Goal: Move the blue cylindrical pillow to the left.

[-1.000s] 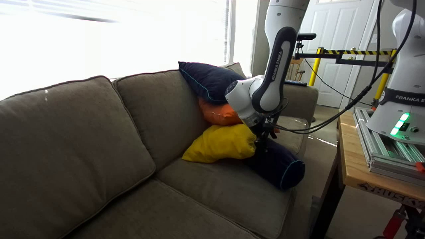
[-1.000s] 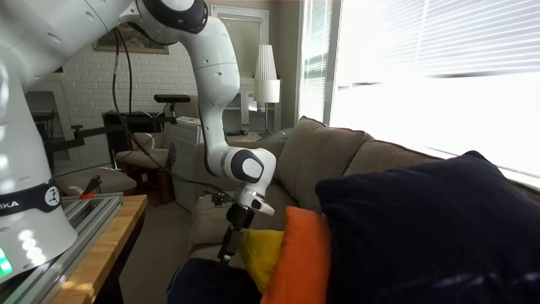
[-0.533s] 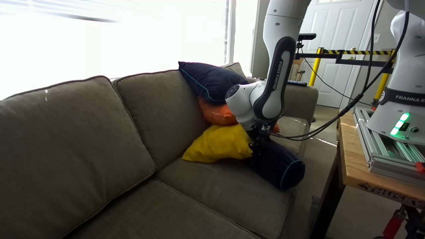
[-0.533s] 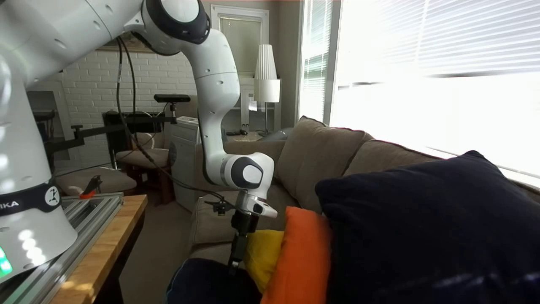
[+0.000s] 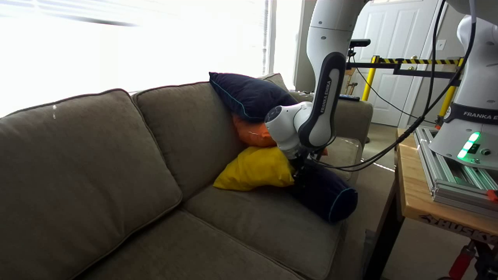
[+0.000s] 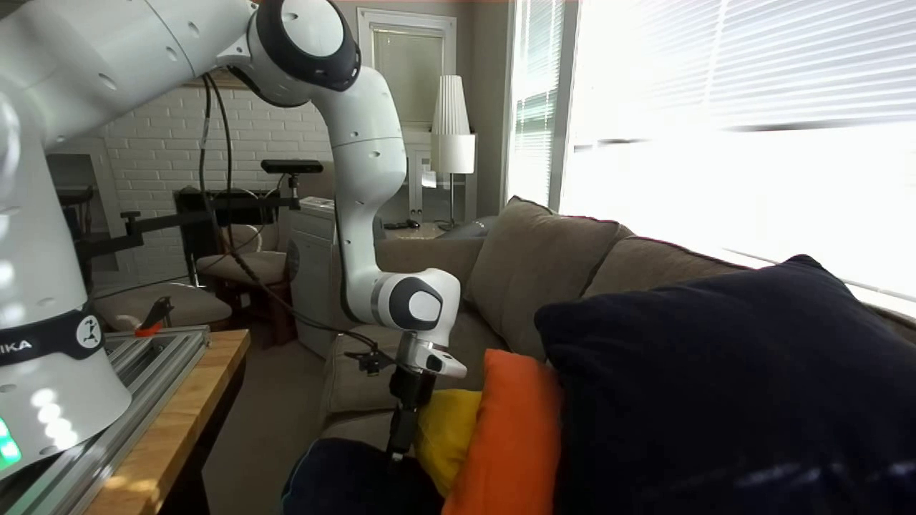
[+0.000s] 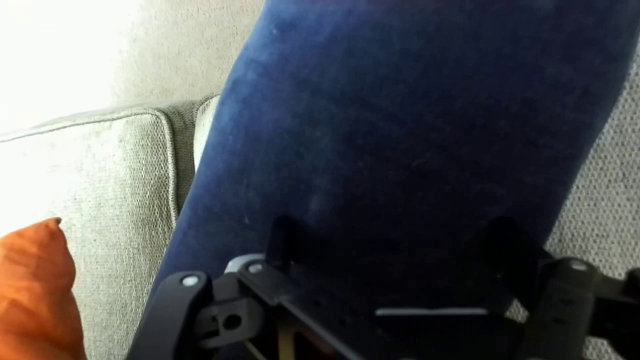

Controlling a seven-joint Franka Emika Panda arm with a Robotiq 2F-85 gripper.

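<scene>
The blue cylindrical pillow [image 5: 330, 196] lies on the sofa seat, its round end with light blue piping toward the seat's front edge. It also shows at the bottom of an exterior view [image 6: 347, 479], partly cut off, and fills the middle of the wrist view [image 7: 400, 110]. My gripper [image 7: 395, 237] is open, its two dark fingers wide apart over the pillow's fabric. In both exterior views the gripper [image 5: 298, 179] [image 6: 397, 454] points down at the top of the pillow, beside the yellow pillow. Whether the fingertips touch the fabric is too dark to tell.
The yellow pillow [image 5: 255, 169] lies against the blue cylindrical pillow. The orange pillow [image 5: 253, 132] and the flat navy cushion [image 5: 249, 95] are stacked behind it. The beige sofa seat [image 5: 249, 217] extends beside them. A wooden table [image 5: 412, 186] carries the robot base.
My arm has come down, and the gripper has moved lower onto the blue cylindrical pillow and slightly toward the yellow pillow and sofa back. The pillows have not visibly moved.
</scene>
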